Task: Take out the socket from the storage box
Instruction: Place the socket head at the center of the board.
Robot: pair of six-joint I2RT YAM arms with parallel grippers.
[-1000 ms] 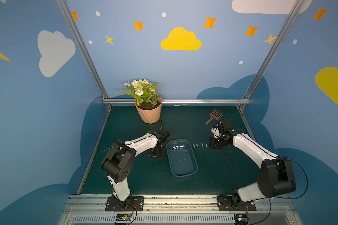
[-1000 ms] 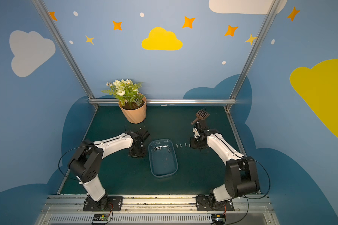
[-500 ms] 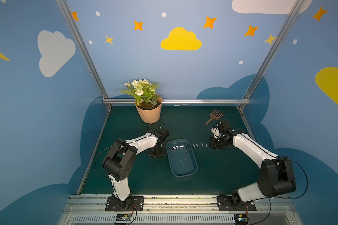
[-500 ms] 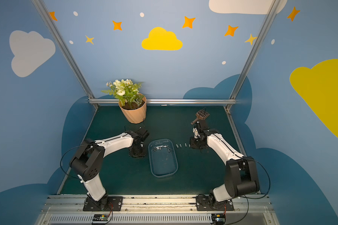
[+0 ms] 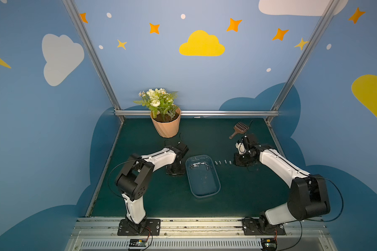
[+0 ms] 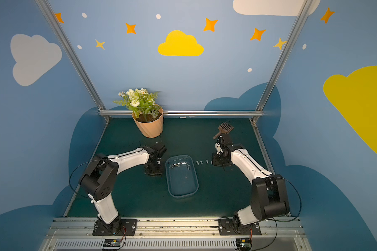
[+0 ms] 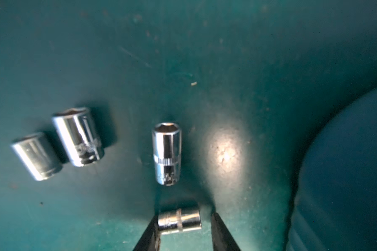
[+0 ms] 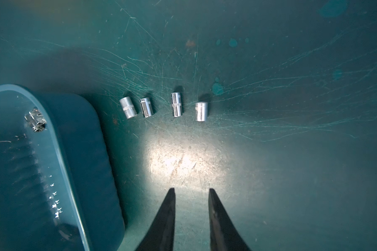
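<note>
Facing the scratched green mat point(image 8: 292, 152) between blue cloud-painted walls point(image 5: 183, 82), left tool point(image 7: 184, 217) and right tool point(image 8: 191, 191) both stand parted.

2 high top views down over the whole table point(image 5: 161, 202); wrist views close above it

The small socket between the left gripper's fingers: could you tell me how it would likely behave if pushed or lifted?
The socket is a smooth cylinder lying on its side, so it would probably roll if nudged. Its mirror-shiny metal suggests it is rigid, heavy for its size, and perhaps slippery to grip.
</note>
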